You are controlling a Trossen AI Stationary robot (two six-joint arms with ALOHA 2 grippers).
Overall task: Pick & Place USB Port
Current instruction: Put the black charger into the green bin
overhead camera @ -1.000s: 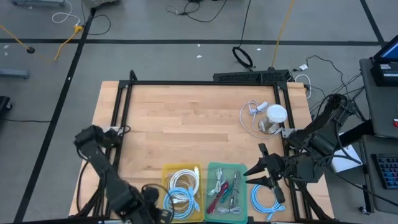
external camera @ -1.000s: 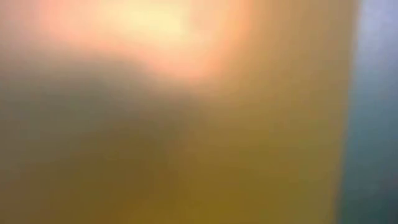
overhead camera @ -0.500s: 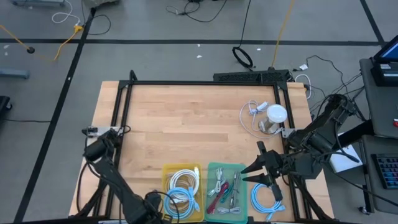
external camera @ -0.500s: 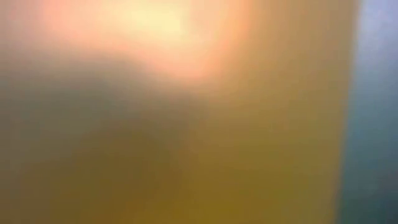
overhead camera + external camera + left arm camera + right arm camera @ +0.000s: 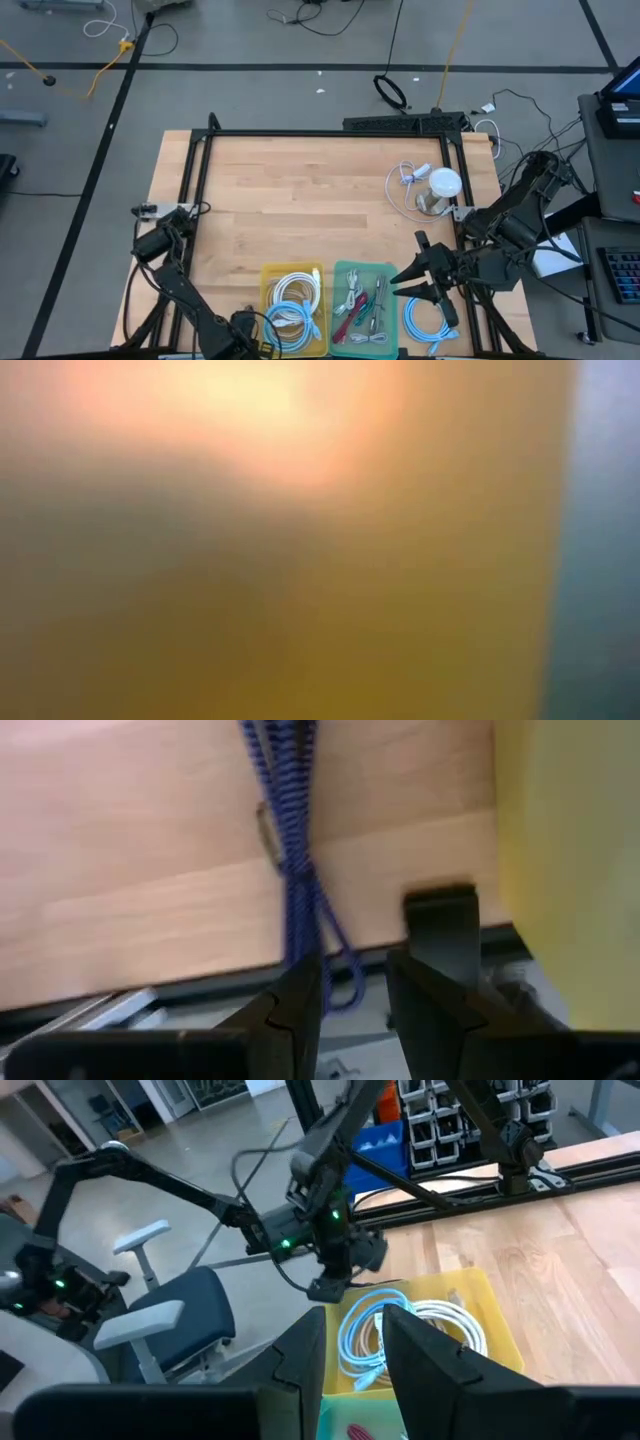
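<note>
Shifted the left elbow toward the near side since a second ago; kept the right arm as before. Left gripper point(image 5: 352, 970) at the worktop's point(image 5: 300, 200) near edge, left of the yellow bin point(image 5: 268, 275), fingers a little apart, blue cord point(image 5: 290, 840) at the gap, contact unclear. Right gripper point(image 5: 355, 1318) just right of the green bin point(image 5: 365, 266), slightly spread, empty. Coiled cables point(image 5: 295, 300) in the yellow bin.

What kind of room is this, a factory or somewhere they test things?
Probably a robotics lab or workshop. A wooden table stands in a black frame, cables trail over the grey floor, and an office chair and blue parts bins sit nearby.
</note>
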